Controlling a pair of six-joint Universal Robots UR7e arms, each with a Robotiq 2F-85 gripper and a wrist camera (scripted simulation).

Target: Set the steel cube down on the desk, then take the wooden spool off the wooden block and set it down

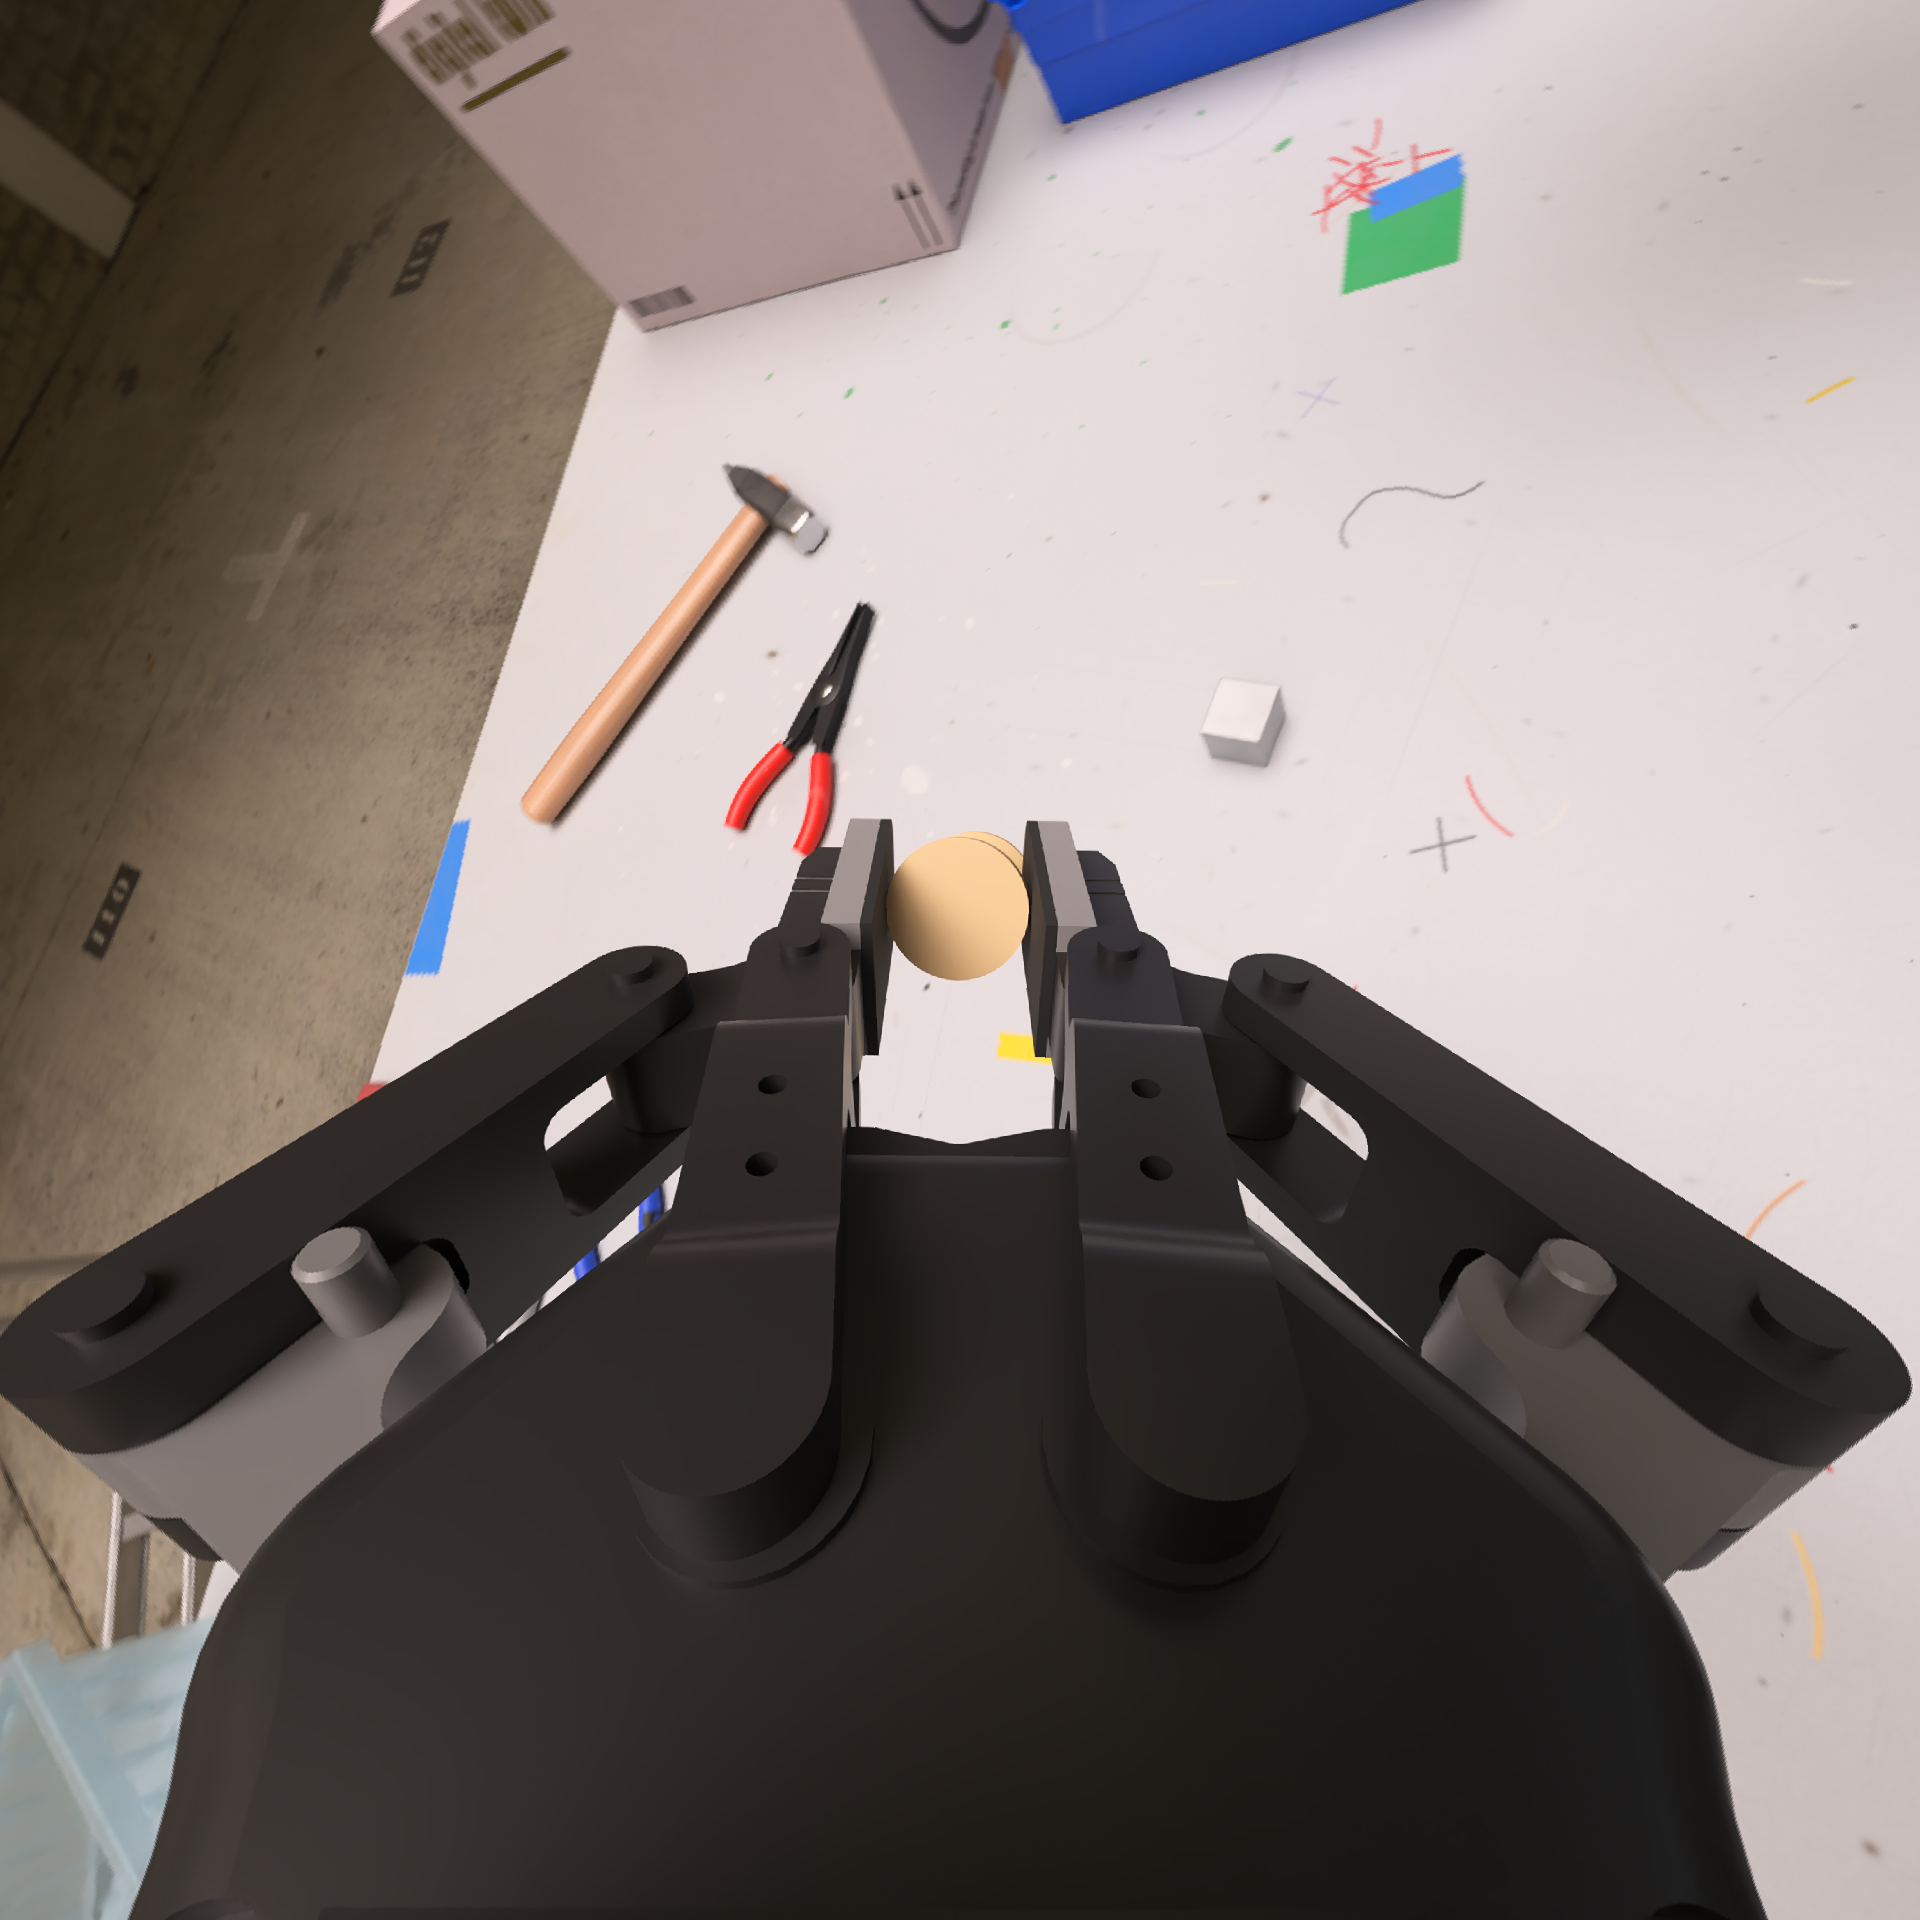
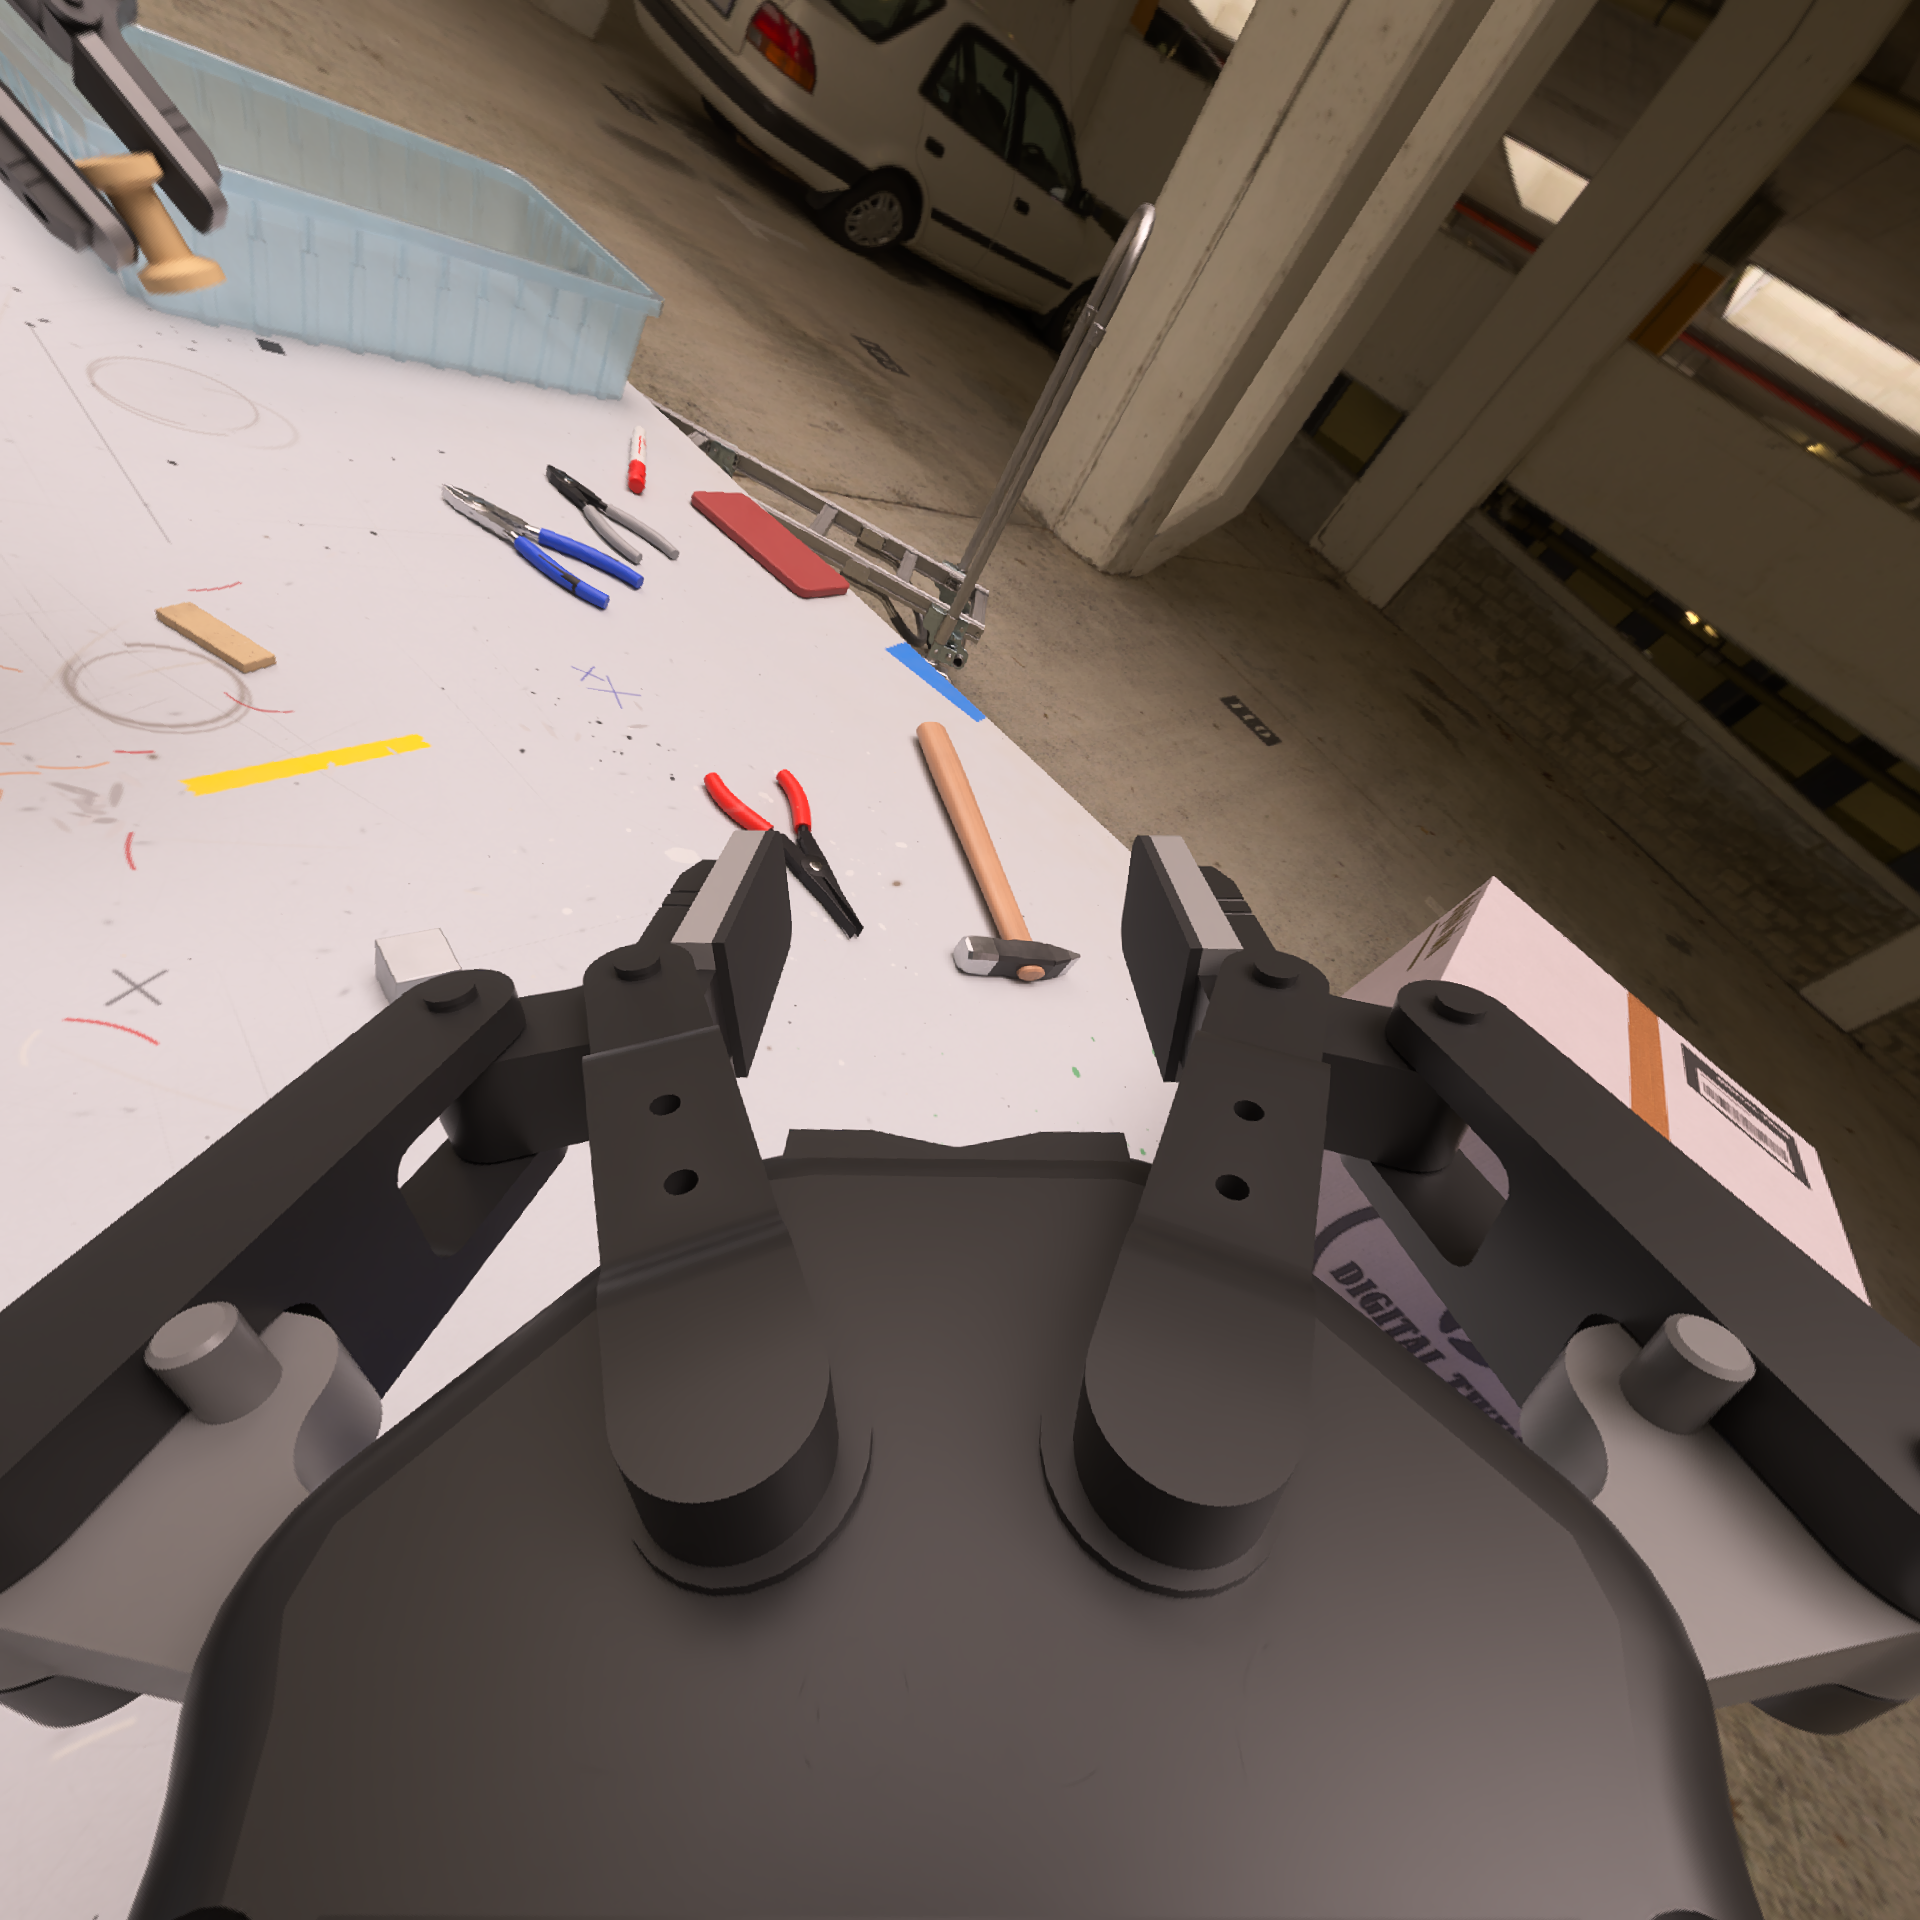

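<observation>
My left gripper (image 1: 958, 868) is shut on the wooden spool (image 1: 956, 906) and holds it above the white desk (image 1: 1558, 665). The right wrist view shows that gripper (image 2: 145, 223) and the spool (image 2: 156, 223) raised at the upper left. The steel cube (image 1: 1244, 720) rests on the desk, ahead and right of the left gripper; it also shows in the right wrist view (image 2: 416, 961). The flat wooden block (image 2: 215, 636) lies bare on the desk. My right gripper (image 2: 951, 894) is open and empty above the desk.
Red-handled pliers (image 1: 805, 732) and a hammer (image 1: 665, 639) lie near the desk's edge. A cardboard box (image 1: 717, 145) and a blue bin (image 1: 1174, 47) stand far off. A pale blue tray (image 2: 395, 260), blue-handled pliers (image 2: 540, 545), grey-handled pliers (image 2: 613, 514), a marker (image 2: 637, 460) and a red pad (image 2: 769, 542) lie beyond.
</observation>
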